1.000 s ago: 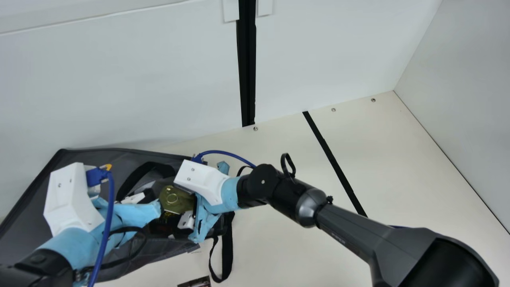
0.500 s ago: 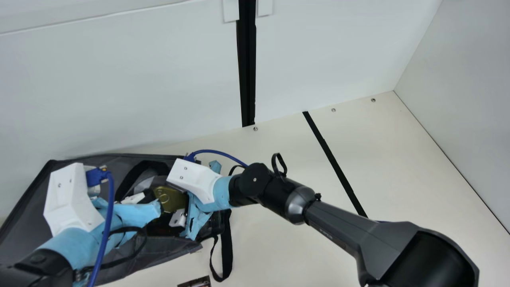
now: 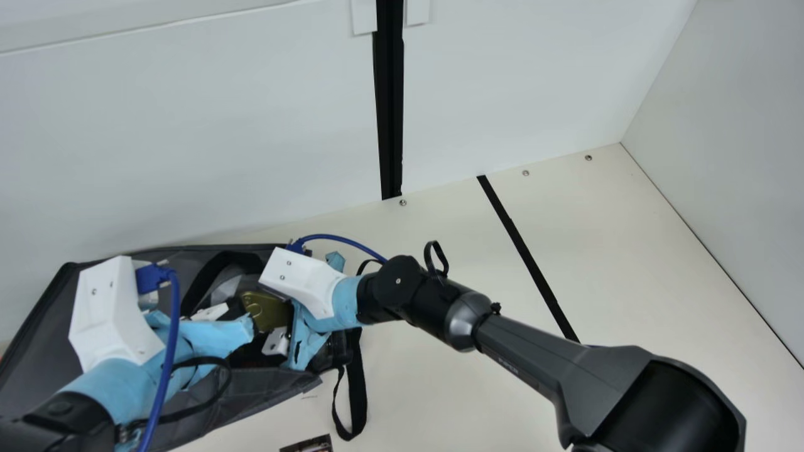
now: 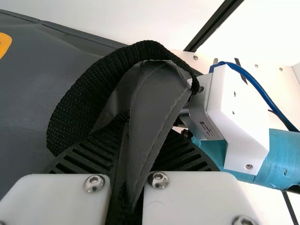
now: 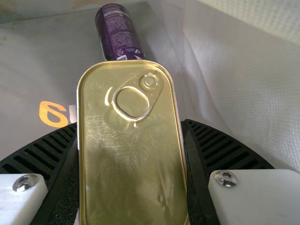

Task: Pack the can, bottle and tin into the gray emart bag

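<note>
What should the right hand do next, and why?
Probably lower the gold pull-tab tin a little: the right hand grips it in the open gray bag, the purple can lies inside, and the left hand pinches bag fabric.

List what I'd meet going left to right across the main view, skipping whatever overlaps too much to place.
Left arm's white wrist housing → gold tin → black strap loop → upright black stripe → slanting black stripe.

Your main cam looked down aslant from the neck, farthest off. Your L wrist cam, close over the bag [image 3: 47, 320], faced R arm [image 3: 399, 282], both shared w/ main. Your R wrist cam looked inside, near the tin [image 5: 131, 173] main also caught.
</note>
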Controlling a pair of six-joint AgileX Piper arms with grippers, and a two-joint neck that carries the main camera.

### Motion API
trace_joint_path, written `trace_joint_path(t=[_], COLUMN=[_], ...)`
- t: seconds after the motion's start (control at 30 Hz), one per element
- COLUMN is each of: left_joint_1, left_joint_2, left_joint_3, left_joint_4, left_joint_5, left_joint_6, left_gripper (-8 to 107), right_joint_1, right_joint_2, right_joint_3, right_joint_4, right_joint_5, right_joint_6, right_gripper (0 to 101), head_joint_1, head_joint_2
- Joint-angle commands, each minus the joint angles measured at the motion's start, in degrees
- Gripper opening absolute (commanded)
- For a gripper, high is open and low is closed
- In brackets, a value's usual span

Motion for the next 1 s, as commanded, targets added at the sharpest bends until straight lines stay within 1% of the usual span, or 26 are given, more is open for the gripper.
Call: trace_joint_path(t=[0.0, 0.43, 0.97], left_joint_1=[0.00, 0.00, 0.00], left_joint_2=[0.00, 0.00, 0.00], left_joint_3=[0.00, 0.00, 0.00], left_joint_4=[0.00, 0.00, 0.00], left_joint_5=[0.00, 0.00, 0.00], left_joint_6=[0.00, 0.00, 0.00], left_gripper=[10, 10, 10], right_joint_1=[-0.18, -0.91, -2.14], right_joint_2=[-0.11, -0.92, -3.71], right_joint_3=[0.08, 0.70, 2.85], right_joint_4=[0.11, 0.54, 1.01], right_joint_5=[0.07, 0.81, 1.79], right_joint_6=[-0.15, -0.98, -1.93], right_gripper=[47, 90, 91], head_joint_1=[-1.30, -1.30, -1.30], head_joint_2=[-0.05, -0.05, -0.05])
